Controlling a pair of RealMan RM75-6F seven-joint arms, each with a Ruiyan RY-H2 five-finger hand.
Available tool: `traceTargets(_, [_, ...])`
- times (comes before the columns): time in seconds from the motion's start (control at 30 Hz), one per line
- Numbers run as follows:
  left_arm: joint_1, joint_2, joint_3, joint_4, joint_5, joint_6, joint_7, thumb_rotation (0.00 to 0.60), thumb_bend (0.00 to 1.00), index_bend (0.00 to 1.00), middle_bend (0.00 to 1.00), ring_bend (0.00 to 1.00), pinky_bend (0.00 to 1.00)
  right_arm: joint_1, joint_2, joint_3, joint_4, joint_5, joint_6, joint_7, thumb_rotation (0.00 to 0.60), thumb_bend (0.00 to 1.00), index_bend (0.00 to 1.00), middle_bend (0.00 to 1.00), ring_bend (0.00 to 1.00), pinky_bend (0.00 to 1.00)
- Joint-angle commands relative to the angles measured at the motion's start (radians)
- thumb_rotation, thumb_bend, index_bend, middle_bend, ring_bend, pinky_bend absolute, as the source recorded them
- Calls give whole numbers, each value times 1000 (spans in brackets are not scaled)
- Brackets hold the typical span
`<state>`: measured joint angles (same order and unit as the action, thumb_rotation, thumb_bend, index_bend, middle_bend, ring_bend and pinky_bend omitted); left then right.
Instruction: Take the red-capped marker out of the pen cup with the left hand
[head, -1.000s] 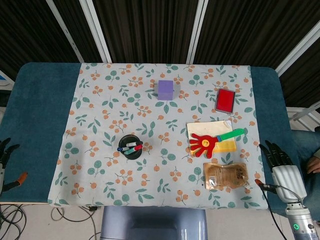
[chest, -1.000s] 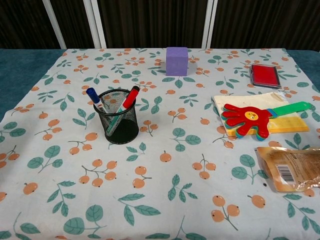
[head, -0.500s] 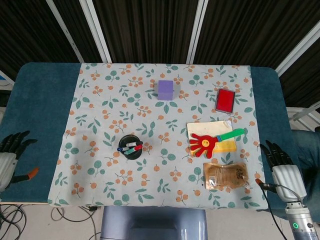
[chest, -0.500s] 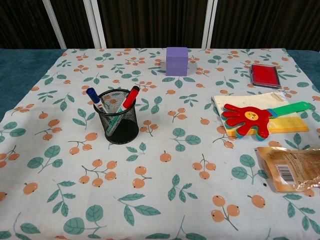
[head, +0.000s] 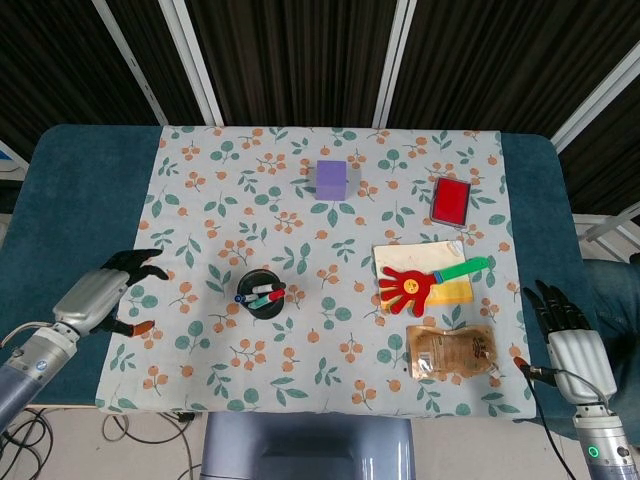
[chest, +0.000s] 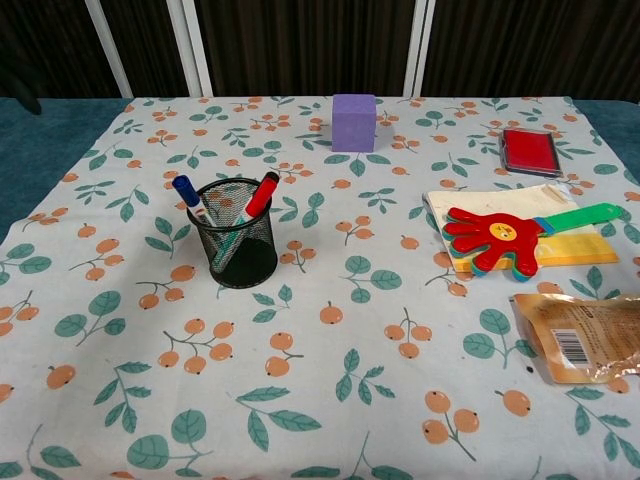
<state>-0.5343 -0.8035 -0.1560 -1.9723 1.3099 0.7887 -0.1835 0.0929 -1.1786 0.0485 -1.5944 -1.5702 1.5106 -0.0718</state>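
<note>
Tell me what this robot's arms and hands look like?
Each hand has a silver-grey shell on its back and black fingers. The left hand shows an orange tip on the thumb and sits on a silver arm. The right hand sits on a grey wrist with a small green light, and a thin black cable runs beside it.

Lab tabletop (staged), floral cloth (head: 330, 250), dark slatted backdrop (head: 300, 60)

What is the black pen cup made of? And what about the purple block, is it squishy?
The pen cup looks like black wire mesh, probably metal: you can see the markers through its tiny holes. The purple block has a dull, matte surface with slightly soft edges, so it may be foam, though painted wood or plastic can't be ruled out. Squishiness can't be seen here.
</note>
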Motion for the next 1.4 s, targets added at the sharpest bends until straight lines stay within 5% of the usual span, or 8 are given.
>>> traceTargets(0.03, [-86, -62, -46, 19, -109, -64, 17, 600, 237, 283, 56, 0, 0, 1, -2, -3, -1, 0, -6, -9, 600, 38, 75, 0, 32, 192])
traceTargets(0.53, [-312, -205, -63, 149, -394, -175, 156, 600, 239, 319, 56, 0, 0, 10, -19, 9, 26, 52, -45, -23, 600, 38, 75, 0, 32, 192])
traceTargets(1.4, [-406, -386, -16, 142, -523, -113, 217, 600, 234, 364, 76, 0, 0, 14, -21, 21, 47, 70, -50, 6, 600, 38, 76, 0, 32, 192])
